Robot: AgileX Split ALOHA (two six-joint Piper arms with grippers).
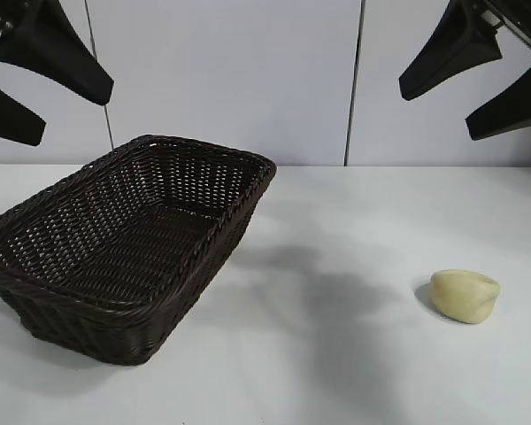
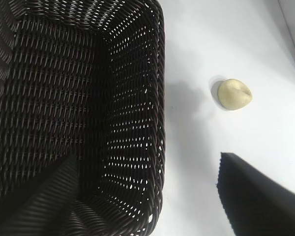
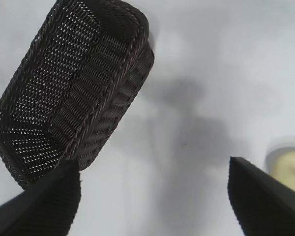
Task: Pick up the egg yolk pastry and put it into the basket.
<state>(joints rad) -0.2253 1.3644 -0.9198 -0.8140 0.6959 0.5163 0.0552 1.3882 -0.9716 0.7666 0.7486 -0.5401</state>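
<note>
left end effector (image 1: 35, 84): wide apart, empty | right end effector (image 1: 473, 75): wide apart (touching nothing)

A dark wicker basket (image 1: 124, 257) sits on the white table (image 1: 336, 354), toward its left side, tilted with the near end raised a little off the surface. The pastry (image 1: 465, 295) lies near the table's right edge, well apart from the basket, with its shadow just beside it. The left gripper (image 1: 35, 80) hangs high over the far left corner, fingers spread apart. The right gripper (image 1: 487, 75) hangs high over the far right corner, likewise spread. Both are empty.
</note>
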